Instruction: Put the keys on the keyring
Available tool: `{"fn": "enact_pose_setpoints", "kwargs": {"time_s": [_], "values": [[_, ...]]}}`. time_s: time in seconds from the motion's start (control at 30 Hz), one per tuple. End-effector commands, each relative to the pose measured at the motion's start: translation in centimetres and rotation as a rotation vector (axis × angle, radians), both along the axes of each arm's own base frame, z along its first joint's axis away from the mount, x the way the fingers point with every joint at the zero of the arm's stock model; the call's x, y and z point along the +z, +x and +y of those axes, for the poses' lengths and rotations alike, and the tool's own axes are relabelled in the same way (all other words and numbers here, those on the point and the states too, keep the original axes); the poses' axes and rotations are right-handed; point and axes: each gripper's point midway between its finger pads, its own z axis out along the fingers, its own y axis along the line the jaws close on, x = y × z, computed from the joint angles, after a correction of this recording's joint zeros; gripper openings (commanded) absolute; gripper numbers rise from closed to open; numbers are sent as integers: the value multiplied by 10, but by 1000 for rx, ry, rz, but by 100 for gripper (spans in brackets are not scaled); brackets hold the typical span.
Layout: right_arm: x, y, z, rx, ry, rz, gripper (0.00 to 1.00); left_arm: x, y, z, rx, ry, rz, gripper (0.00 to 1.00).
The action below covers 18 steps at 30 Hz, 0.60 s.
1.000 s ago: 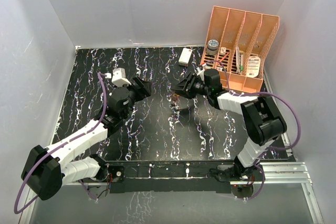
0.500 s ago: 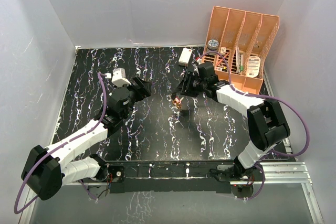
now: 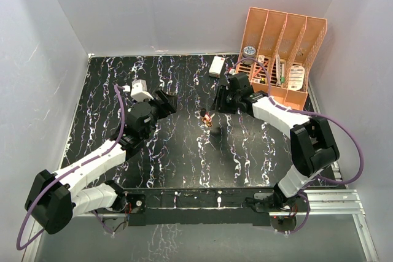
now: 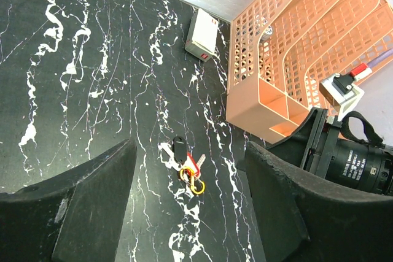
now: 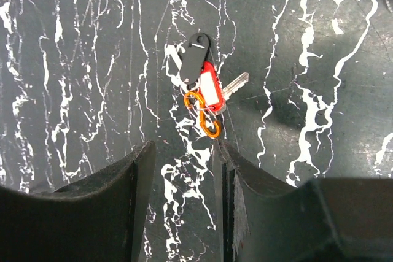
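Observation:
The keys lie bunched on the black marble table, just right of centre. The black-headed key and the red-headed key overlap, with a silvery blade sticking out to the right. The orange keyring lies against their heads and seems linked to them. The left wrist view shows the same bunch: black key, red key, keyring. My left gripper is open, left of the keys. My right gripper is open and empty, just right of them.
A small white box lies at the back of the table. An orange slotted rack holding several items stands at the back right, close behind my right arm. White walls surround the table.
My right gripper has moved down and slightly to the right. The keys still lie on the table. The left arm has not moved.

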Motion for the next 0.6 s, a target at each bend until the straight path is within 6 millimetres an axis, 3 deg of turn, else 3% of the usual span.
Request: {"fn": "enact_pose_setpoints", "kwargs": {"time_s": [0.0, 0.2, 0.3, 0.37, 0.57], "values": [[17, 13, -2, -15, -59, -72, 41, 17, 3, 2, 13, -26, -29, 70], [31, 19, -26, -144, -122, -135, 49, 19, 2, 3, 18, -24, -27, 75], [37, 16, -24, -131, -92, -172, 50, 20, 1, 4, 20, -25, -28, 79], [29, 13, -20, -91, -102, -130, 44, 20, 1, 4, 22, -28, -27, 79], [-1, 4, 0, 28, -112, -26, 40, 17, 1, 4, 23, -35, -18, 80]]}}
